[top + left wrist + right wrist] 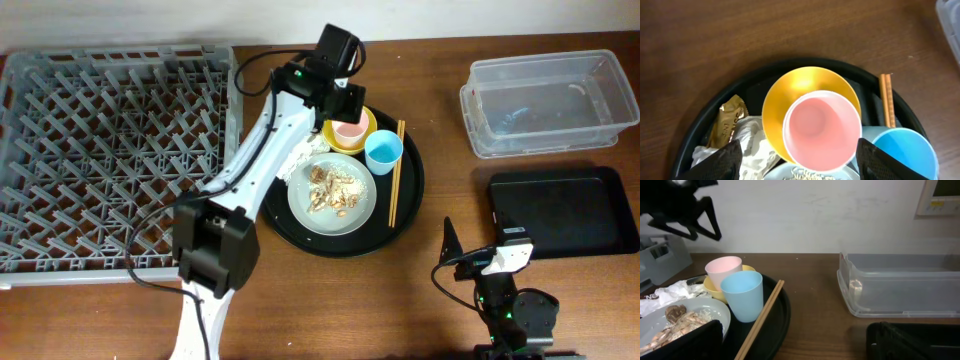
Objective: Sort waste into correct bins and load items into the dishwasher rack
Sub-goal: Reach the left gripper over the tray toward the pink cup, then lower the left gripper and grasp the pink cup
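A small pink cup (pixel 821 129) stands inside the yellow bowl (pixel 777 97) on the round black tray. My left gripper (pixel 800 165) is open and above the cup. Its right finger is close to the rim and its left finger stands apart over a crumpled napkin (pixel 752 142). A shiny brownish wrapper (pixel 727 117) lies beside the napkin. The light-blue cup (pixel 383 150), chopsticks (pixel 396 172) and the pale plate (pixel 300 212) with food scraps (pixel 333 188) share the tray. My right gripper (pixel 795 345) is open near the table's front edge, holding nothing.
The grey dishwasher rack (pixel 110 150) fills the left side of the table. The clear tub (pixel 545 60) is at the back right, with the flat black tray (pixel 560 212) in front of it. The round black tray (pixel 405 210) lies in the middle.
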Controlling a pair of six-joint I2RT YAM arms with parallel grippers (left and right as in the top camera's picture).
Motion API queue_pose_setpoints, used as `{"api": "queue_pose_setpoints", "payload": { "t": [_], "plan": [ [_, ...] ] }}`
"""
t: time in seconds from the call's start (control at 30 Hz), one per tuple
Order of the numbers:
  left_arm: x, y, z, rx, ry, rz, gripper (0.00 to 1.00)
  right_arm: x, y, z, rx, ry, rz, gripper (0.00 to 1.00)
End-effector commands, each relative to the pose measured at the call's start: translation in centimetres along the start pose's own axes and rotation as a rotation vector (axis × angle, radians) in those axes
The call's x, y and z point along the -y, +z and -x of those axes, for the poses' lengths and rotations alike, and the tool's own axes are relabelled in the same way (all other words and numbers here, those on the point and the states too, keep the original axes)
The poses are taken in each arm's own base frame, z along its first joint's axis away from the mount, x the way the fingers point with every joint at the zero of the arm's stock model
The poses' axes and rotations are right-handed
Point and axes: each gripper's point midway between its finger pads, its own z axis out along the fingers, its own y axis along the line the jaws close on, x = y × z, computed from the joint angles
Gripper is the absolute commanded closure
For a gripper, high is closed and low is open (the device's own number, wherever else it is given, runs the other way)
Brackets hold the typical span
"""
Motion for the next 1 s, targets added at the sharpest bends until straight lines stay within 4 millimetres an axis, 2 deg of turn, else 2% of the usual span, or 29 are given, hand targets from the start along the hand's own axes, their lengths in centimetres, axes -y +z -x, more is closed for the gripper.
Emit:
{"api": "queue_pose_setpoints", "payload": {
  "t": [0.0,0.03,0.13,0.2,0.27,0.43,0.57,0.63,0.7,0.8,0.97],
  "plan": [
    [-0.3,1.1,-0.1,-0.001,-0.012,0.019,0.30,0.0,0.0,-0.3,-0.003,0.010,0.003,0.02],
    [-0.3,1.3,-0.1,-0.001,-0.012,0.019,0.34,0.0,0.0,-0.3,-0.003,0.010,0.003,0.01],
    [-0.2,1.7,0.1,0.006,-0.013,0.018,0.36,0.0,0.0,-0.3,-0.003,0.010,0.003,0.02],
    [-0.3,2.2,-0.2,-0.003,-0.012,0.020,0.43,0.0,0.0,-0.3,-0.003,0.011,0.003,0.02],
    [-0.5,4.2,-1.5,-0.046,-0.011,0.030,0.44,0.0,0.0,-0.3,-0.003,0.010,0.003,0.02],
    [-0.6,3.8,-0.8,-0.026,-0.014,0.031,0.44,0.0,0.0,-0.3,-0.003,0.010,0.003,0.02],
    [-0.3,1.4,1.3,0.037,-0.018,0.018,0.44,0.0,0.0,-0.3,-0.003,0.010,0.003,0.02],
    [-0.4,-1.2,3.1,0.099,-0.023,0.022,0.44,0.0,0.0,-0.3,-0.003,0.011,0.003,0.02],
    [-0.4,-2.7,3.6,0.118,-0.024,0.021,0.50,0.0,0.0,-0.3,-0.003,0.011,0.003,0.02],
    [-0.7,-1.6,1.9,0.051,-0.020,0.034,0.51,0.0,0.0,-0.3,-0.003,0.011,0.003,0.02],
    [-1.3,2.0,-1.6,-0.063,-0.014,0.060,0.51,0.0,0.0,-0.3,-0.003,0.010,0.003,0.02]
  ]
}}
